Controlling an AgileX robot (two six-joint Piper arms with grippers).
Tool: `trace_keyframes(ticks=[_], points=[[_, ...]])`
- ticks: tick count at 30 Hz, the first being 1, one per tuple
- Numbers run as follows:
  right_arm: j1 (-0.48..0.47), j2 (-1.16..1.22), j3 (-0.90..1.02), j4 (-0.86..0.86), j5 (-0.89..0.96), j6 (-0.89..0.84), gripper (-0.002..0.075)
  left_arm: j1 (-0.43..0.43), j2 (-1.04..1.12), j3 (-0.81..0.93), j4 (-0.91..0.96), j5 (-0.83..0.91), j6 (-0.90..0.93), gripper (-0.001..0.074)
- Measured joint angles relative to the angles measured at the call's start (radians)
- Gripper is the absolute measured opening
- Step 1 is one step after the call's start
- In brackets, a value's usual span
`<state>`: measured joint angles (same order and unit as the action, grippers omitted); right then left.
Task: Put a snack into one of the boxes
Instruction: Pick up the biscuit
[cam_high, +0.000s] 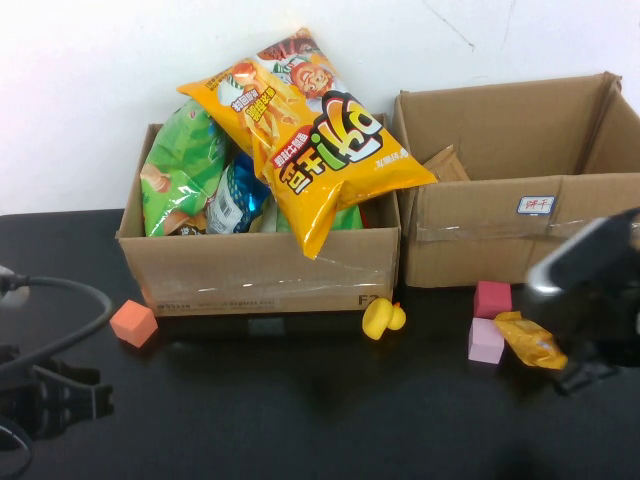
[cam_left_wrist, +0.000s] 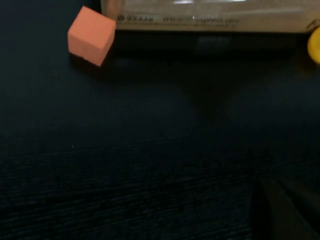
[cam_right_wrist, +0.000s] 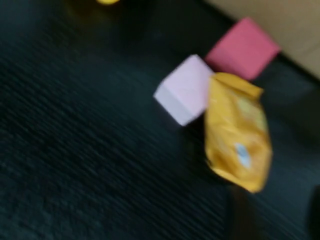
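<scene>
The snack (cam_high: 532, 340), a small crinkled yellow-orange packet, lies on the black table in front of the labelled cardboard box (cam_high: 480, 235), which stands open at the back right. In the right wrist view the snack (cam_right_wrist: 237, 132) lies against a pale pink cube (cam_right_wrist: 184, 90). My right gripper (cam_right_wrist: 280, 215) is open, low over the table just short of the snack, with nothing between its fingers. In the high view the right gripper (cam_high: 590, 372) is at the right edge, next to the snack. My left gripper (cam_high: 60, 395) rests at the front left, far from the snack.
The unlabelled box (cam_high: 260, 270) at the centre left holds the large chip bag (cam_high: 305, 125) and other bags. An orange cube (cam_high: 133, 323), a yellow duck (cam_high: 382, 318) and a dark pink cube (cam_high: 492, 298) lie in front of the boxes.
</scene>
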<state>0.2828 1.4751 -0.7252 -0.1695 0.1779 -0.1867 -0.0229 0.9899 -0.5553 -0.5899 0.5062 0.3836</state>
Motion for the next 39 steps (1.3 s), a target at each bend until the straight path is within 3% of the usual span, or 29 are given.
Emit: trace_keyframes(ticks=[3,5,8,13,18,25,39], points=[[0.010,0.133,-0.072,-0.002,0.010,0.007,0.0425,0.000,0.000,0.000,-0.020,-0.016,0.000,-0.0002],[0.012,0.228,-0.135,-0.004,0.043,0.011,0.0520,0.000,0.000,0.000,-0.025,-0.020,0.009,-0.0002],[0.013,0.334,-0.226,-0.034,0.092,0.014,0.0572,0.000,0.000,0.000,-0.027,-0.020,0.045,-0.0002],[0.013,0.482,-0.359,-0.158,0.182,0.041,0.0588,0.000,0.000,0.000,-0.027,-0.020,0.104,-0.0002],[0.013,0.579,-0.487,-0.213,0.306,0.103,0.0522,0.000,0.000,0.000,-0.015,-0.020,0.115,-0.0002],[0.014,0.594,-0.587,-0.194,0.473,0.133,0.0202,0.000,0.000,0.024,-0.013,-0.036,0.119,-0.0002],[0.014,0.573,-0.826,0.014,0.862,0.131,0.0200,0.000,0.000,0.030,-0.032,-0.038,0.169,-0.0002]])
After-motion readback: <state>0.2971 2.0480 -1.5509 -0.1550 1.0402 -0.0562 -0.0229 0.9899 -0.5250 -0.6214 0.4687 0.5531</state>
